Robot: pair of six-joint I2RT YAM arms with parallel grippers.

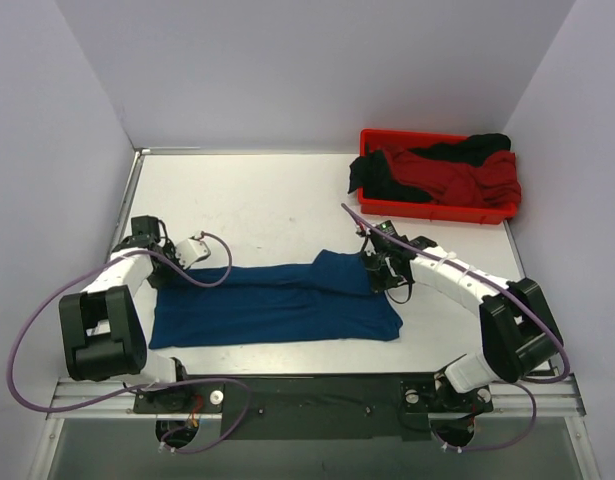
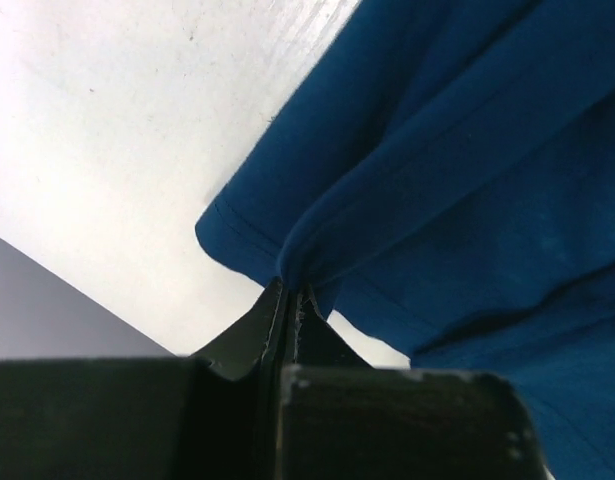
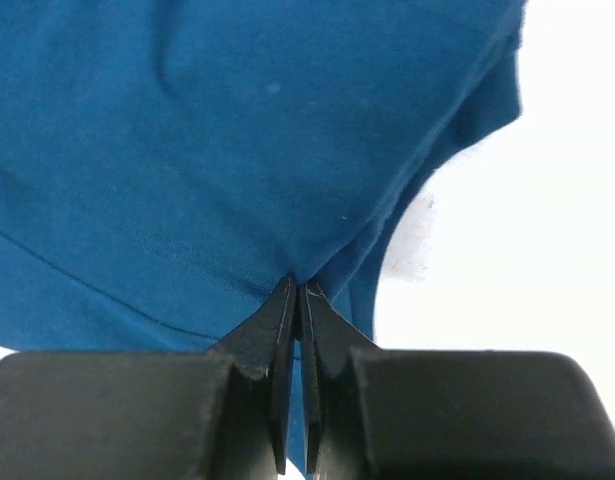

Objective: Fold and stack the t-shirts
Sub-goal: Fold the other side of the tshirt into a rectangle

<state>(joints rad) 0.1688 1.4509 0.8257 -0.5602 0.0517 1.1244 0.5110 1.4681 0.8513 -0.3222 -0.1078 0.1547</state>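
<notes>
White tabletop (image 1: 267,200) fills the walled cell. The left gripper (image 2: 289,288) is clamped on the navy t-shirt (image 1: 267,310) at its left edge, and the right gripper (image 3: 297,287) pinches its right end. This looks like a fold being set up. Next, both should let go. The other t-shirts (image 1: 442,175) lie in the red tray (image 1: 437,213).
</notes>
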